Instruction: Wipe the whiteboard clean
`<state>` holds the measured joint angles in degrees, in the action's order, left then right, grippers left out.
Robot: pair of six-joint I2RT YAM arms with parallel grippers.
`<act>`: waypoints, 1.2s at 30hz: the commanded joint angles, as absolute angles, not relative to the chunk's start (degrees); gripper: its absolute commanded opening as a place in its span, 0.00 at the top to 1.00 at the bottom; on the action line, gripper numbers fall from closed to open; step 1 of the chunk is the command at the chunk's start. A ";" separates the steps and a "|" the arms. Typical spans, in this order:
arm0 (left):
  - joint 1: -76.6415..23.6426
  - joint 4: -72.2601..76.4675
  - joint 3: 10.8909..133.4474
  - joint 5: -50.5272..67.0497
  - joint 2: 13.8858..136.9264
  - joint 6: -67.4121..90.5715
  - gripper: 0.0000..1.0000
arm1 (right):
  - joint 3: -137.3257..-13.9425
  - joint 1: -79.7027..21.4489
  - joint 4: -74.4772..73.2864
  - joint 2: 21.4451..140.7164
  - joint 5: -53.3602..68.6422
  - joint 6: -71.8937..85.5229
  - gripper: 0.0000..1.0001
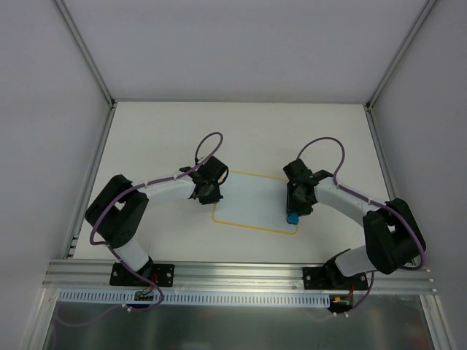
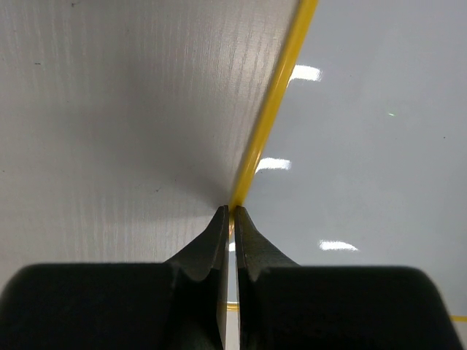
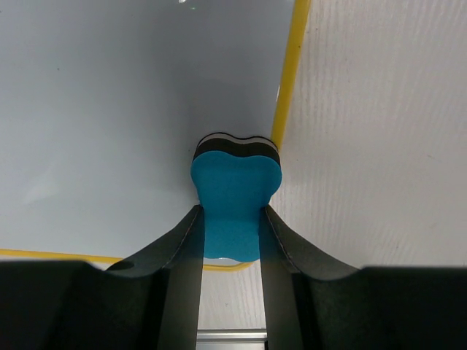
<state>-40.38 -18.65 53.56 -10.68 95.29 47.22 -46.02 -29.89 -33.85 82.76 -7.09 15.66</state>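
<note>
While pressing down at the left yellow border of the whiteboard (image 1: 252, 204), centre of the top view, holds left gripper (image 2: 232, 213) pinched fully together, probably to stop sliding; clamps blue eraser (image 3: 235, 182) in right gripper (image 3: 231, 213) at lower-right corner for wiping.

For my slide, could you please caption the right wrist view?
Right pincer holds blue eraser on whiteboard near yellow edge.

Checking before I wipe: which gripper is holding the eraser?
The right gripper, clamped on the blue eraser by the whiteboard's right edge; the left gripper is shut, with no eraser.
</note>
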 commanded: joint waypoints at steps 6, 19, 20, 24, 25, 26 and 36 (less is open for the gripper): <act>-39.29 -25.22 51.50 -11.25 98.88 46.50 1.00 | -45.96 -35.84 -39.64 85.51 -8.27 17.31 1.00; -39.29 -25.22 51.24 -10.90 98.17 46.67 1.00 | -48.97 -40.52 -32.08 90.62 -3.07 19.95 1.00; -39.37 -25.22 51.15 -11.07 98.00 46.58 1.00 | -48.17 -39.91 -31.91 90.18 -3.16 19.95 1.00; -39.37 -25.31 50.98 -10.99 97.65 46.67 1.00 | -43.60 -32.29 -31.99 86.14 -1.67 20.13 1.00; -39.29 -25.23 50.98 -10.99 97.65 46.58 1.00 | -42.72 -30.69 -32.08 84.04 -1.58 19.34 1.00; -39.37 -25.22 50.89 -10.99 97.65 46.58 1.00 | -41.84 -29.19 -33.12 83.24 -1.84 18.73 1.00; -39.37 -25.22 50.27 -11.07 97.30 46.58 1.00 | -50.16 -20.83 -35.60 87.42 -4.93 11.43 1.00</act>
